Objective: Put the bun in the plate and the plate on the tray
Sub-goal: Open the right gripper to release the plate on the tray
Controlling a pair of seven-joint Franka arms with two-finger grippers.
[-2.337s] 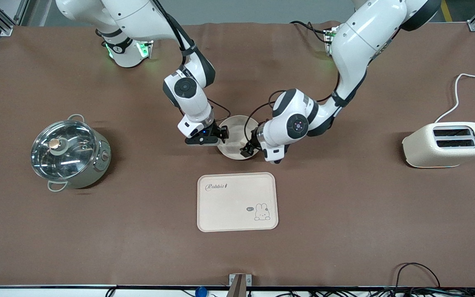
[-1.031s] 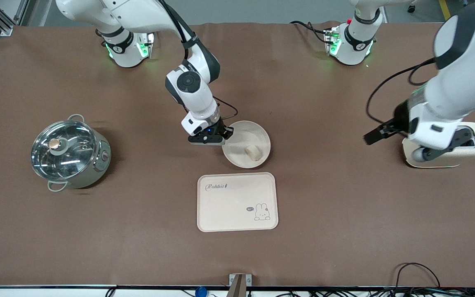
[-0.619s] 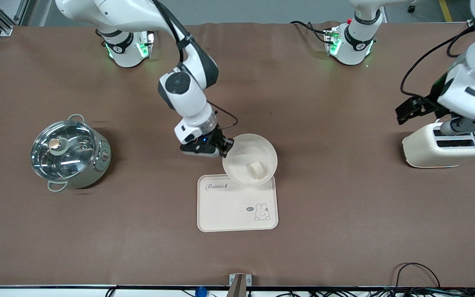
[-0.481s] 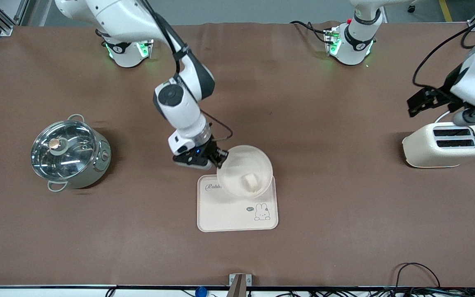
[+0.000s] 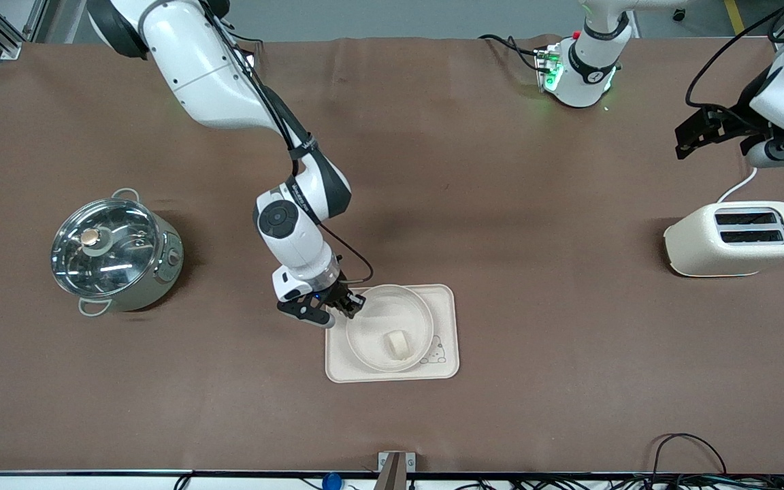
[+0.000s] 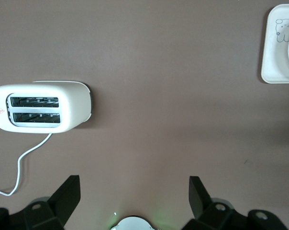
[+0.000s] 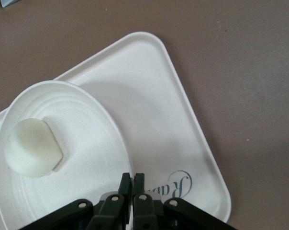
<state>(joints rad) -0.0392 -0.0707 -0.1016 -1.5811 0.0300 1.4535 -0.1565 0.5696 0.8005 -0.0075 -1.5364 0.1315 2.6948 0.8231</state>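
Front view — plate point(image 5: 369, 329) over tray's point(image 5: 448, 367) script, pinched by right gripper point(image 5: 346, 305); left gripper point(image 6: 135, 199) wide.

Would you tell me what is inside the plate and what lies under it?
The bun sits inside the plate. Under it is the tray; the plate covers part of the rabbit drawing.
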